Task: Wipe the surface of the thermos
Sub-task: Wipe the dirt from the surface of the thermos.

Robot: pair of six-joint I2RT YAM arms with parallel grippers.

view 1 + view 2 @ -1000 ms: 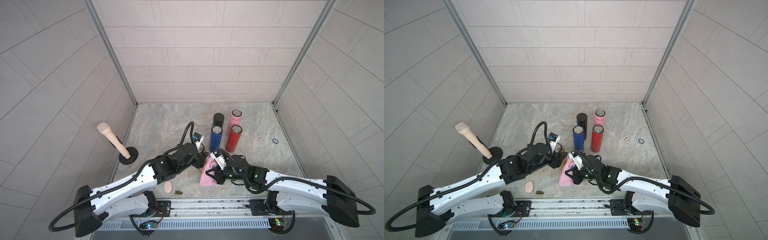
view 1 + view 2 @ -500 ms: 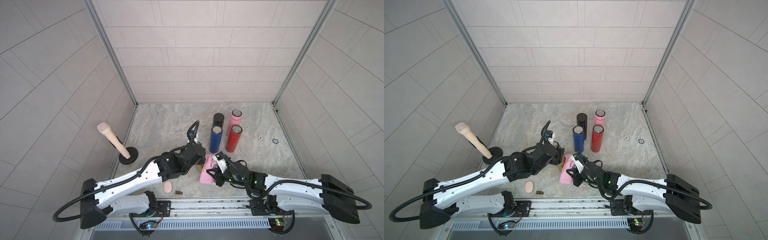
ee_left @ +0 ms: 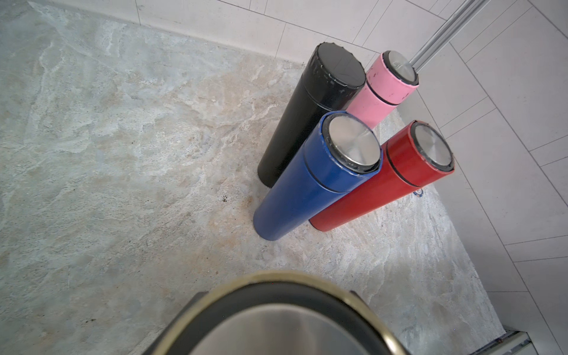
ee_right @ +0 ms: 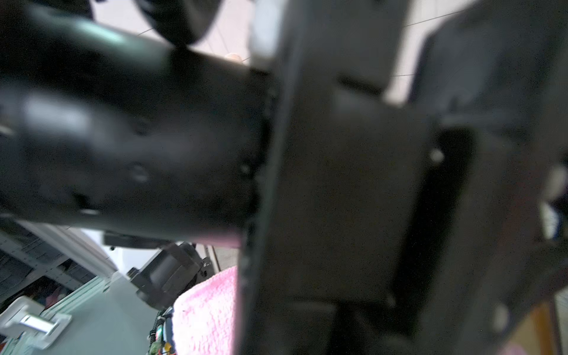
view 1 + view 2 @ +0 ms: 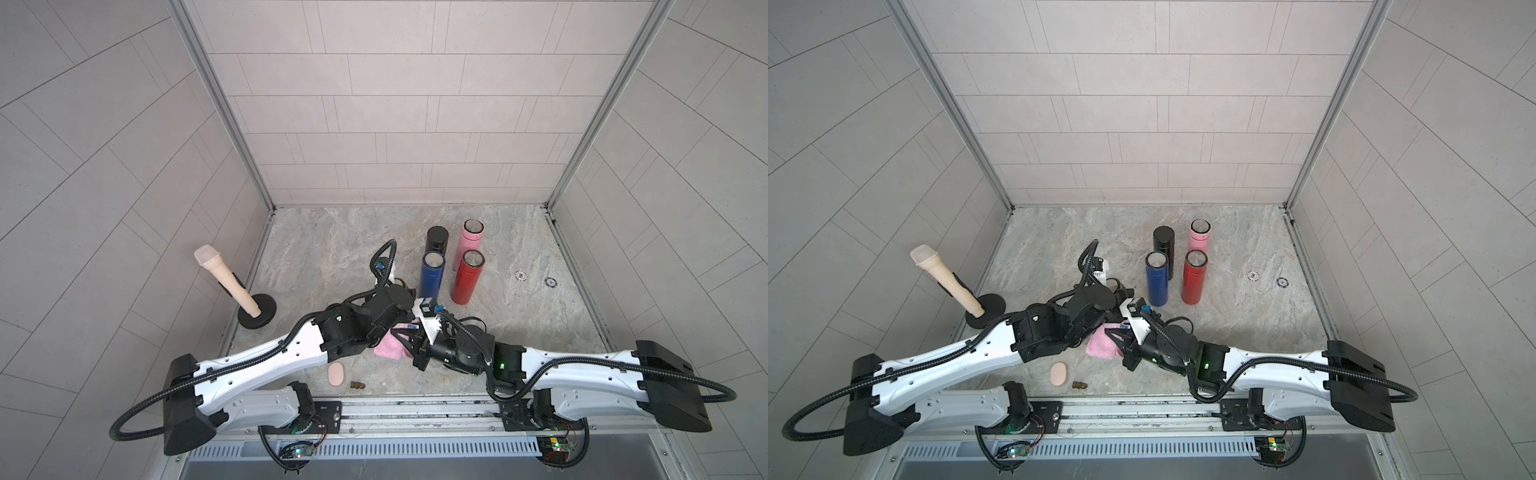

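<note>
Left gripper (image 5: 400, 296): clamped on the thermos (image 3: 276, 322). Its steel lid with a gold rim fills the near edge of the left wrist view. The jaw contact itself is out of frame, so the grip is a judgement. It looks like a hold near the lid end, likely to leave the body free for wiping.

Right gripper (image 5: 409, 338): jaws together, pinching the pink cloth (image 5: 388, 348). The cloth sits bunched just under the left wrist, by the middle of the slab's (image 5: 332, 249) front edge. In the right wrist view the cloth (image 4: 206, 313) lies next to a blurred black cylinder. Can't tell if that is the thermos body or an arm link, and can't confirm cloth-to-thermos contact.

So one arm fixtures while the other wipes. Both work low and close to the front, probably for reach.

Further out, the black flask (image 3: 310, 123), pink flask (image 3: 384, 92), blue flask (image 3: 313, 184) and red flask (image 3: 384, 187) stand upright. They form a tight square right of centre, towards the back, probably parked clear of the wipe zone.

A beige mic-shaped prop on a black base (image 5: 232, 286) leans at the left edge. An oval pad (image 5: 335, 374) lies by the front edge.

Writing: none legible. A small disc (image 3: 418, 193) behind the red flask has blue print, too small to read.
</note>
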